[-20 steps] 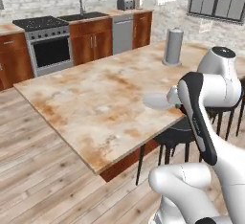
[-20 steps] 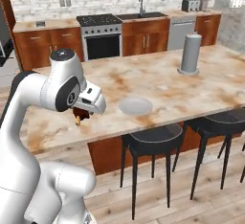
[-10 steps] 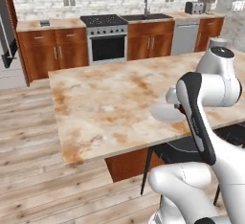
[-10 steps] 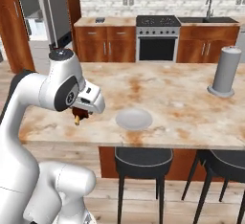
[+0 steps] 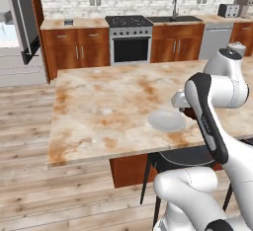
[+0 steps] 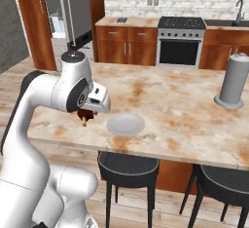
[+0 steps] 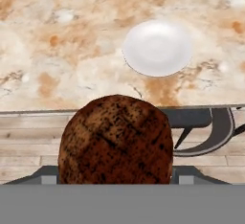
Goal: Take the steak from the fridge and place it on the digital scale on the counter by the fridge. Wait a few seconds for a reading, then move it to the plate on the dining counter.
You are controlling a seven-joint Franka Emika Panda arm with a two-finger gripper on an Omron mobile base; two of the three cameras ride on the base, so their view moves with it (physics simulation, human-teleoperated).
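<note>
Red-brown steak carried in the hand, at the near edge of the dining table.

Both fingers are closed on the steak, which fills the low middle of the hand view and hides the tips; it hangs over the wooden floor just off the table's edge, near a dark stool. A white plate lies just inside that edge, beside the hand and apart from it. Bare marbled stone spreads wide around the plate; a grey cylinder stands well apart. Beyond, the fridge stands with its door open.
</note>
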